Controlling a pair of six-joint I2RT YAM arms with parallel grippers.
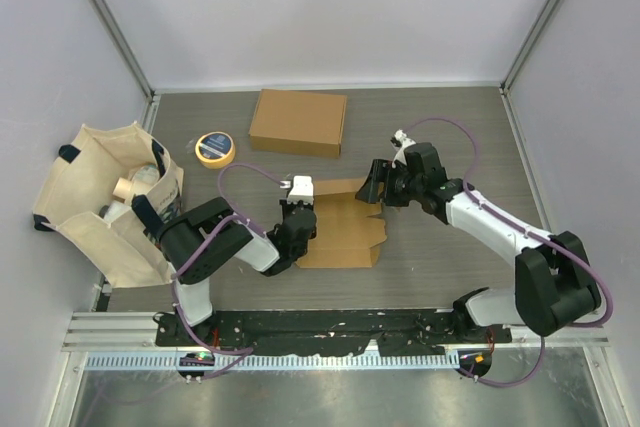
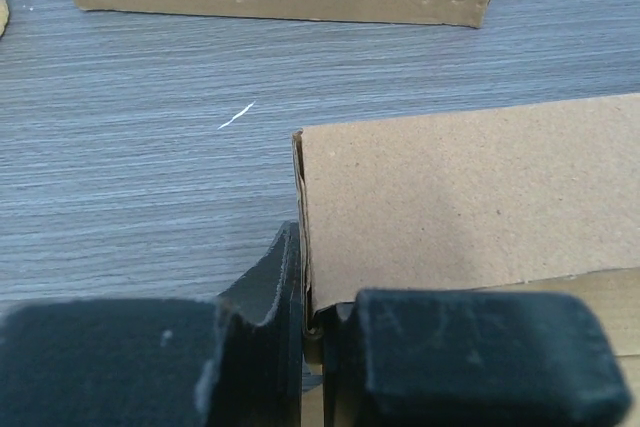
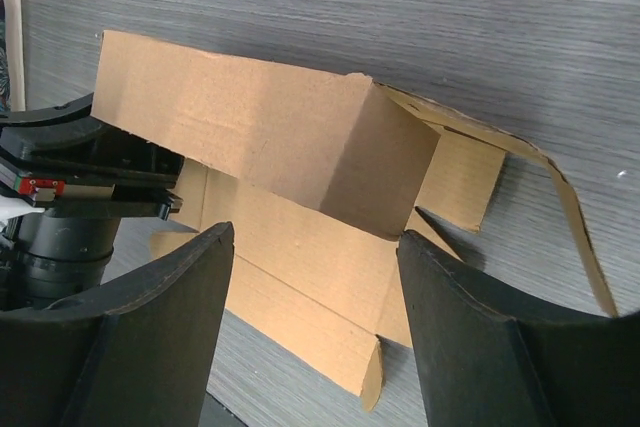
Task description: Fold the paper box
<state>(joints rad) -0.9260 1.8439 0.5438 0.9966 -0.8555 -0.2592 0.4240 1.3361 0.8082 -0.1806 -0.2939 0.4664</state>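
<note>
Tote bag [image 1: 105, 202], tape roll [image 1: 215, 148], closed carton [image 1: 298, 122]

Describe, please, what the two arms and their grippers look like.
Both arms pair black joint housings with white links: the left arm and the right arm. A purple cable loops along each one. The left gripper and right gripper have thick, matte black fingers with rounded edges. A small white camera block sits at the left wrist.
</note>
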